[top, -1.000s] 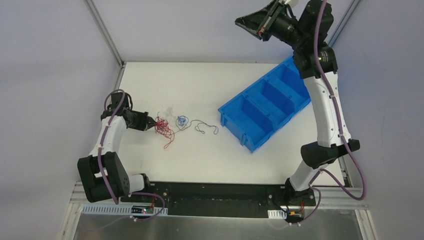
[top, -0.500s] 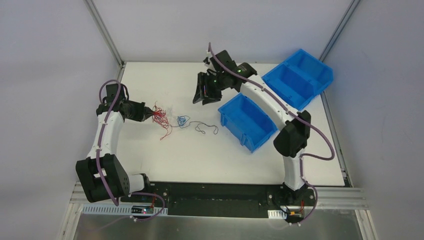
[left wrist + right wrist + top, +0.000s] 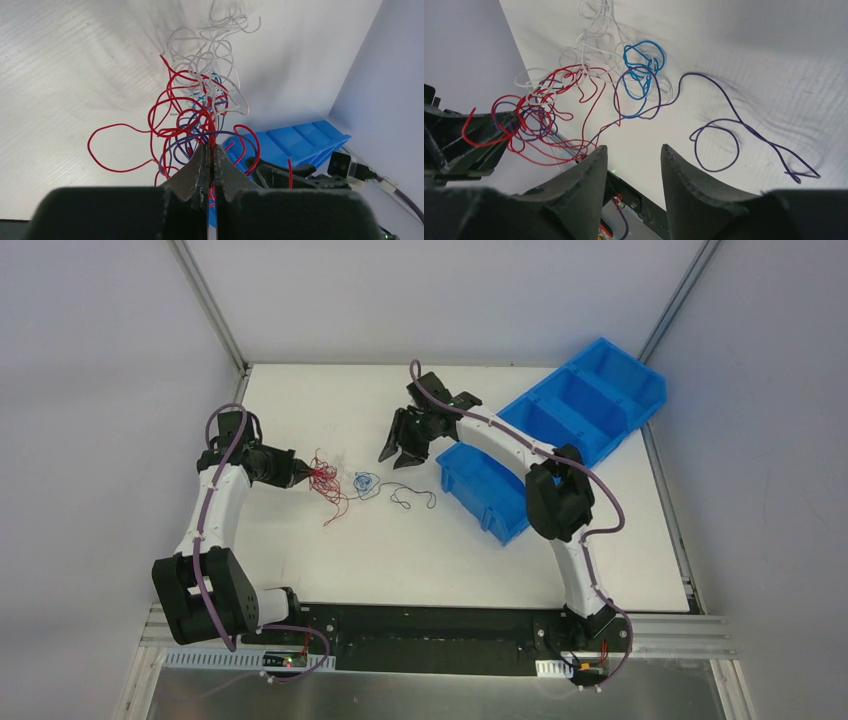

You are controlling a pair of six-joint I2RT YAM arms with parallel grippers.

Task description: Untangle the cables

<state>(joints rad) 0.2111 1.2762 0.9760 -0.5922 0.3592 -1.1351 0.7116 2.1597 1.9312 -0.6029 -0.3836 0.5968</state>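
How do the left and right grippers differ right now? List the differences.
The left gripper is shut on red strands of the cables; the right gripper is open and holds nothing. The left gripper is at the tangle's edge; the right gripper hangs apart from it, beside the blue bin. Both are black and face the wires.

The cables (image 3: 352,483) are seen as a small, loose tangle of v. thin wires, left of centre on the white table (image 3: 300,405). The red wire (image 3: 544,112) (the biggest snarl, many loops) is pinched at its left side by the left gripper (image 3: 210,150), w/ one tail trailed toward the near edge. The white wire (image 3: 210,47) is knotted in beside it. The blue wire (image 3: 642,65) is coiled tight mid-tangle. The purple wire (image 3: 719,120) is threaded thru red & blue, then laid flat to the right in a loose loop.
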